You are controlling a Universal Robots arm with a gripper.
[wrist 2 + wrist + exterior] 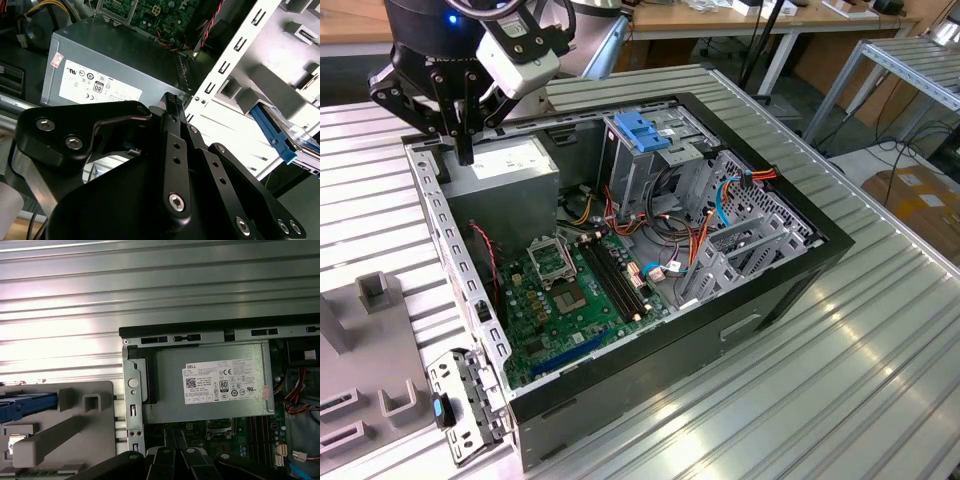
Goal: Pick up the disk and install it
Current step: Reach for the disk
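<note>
Seemingly closed, the jaws hover over the power supply (505, 170), disk (274, 134) apart.

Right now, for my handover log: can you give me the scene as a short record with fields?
gripper: shut, holding nothing, above the case corner by the power supply
disk: in the grey holder outside the case, not picked up
power supply: grey box, white label, in the case corner
drive cage: grey metal, light-blue latch on top
motherboard: exposed, cables beside it
computer case: open, lying on the ribbed metal table
</note>
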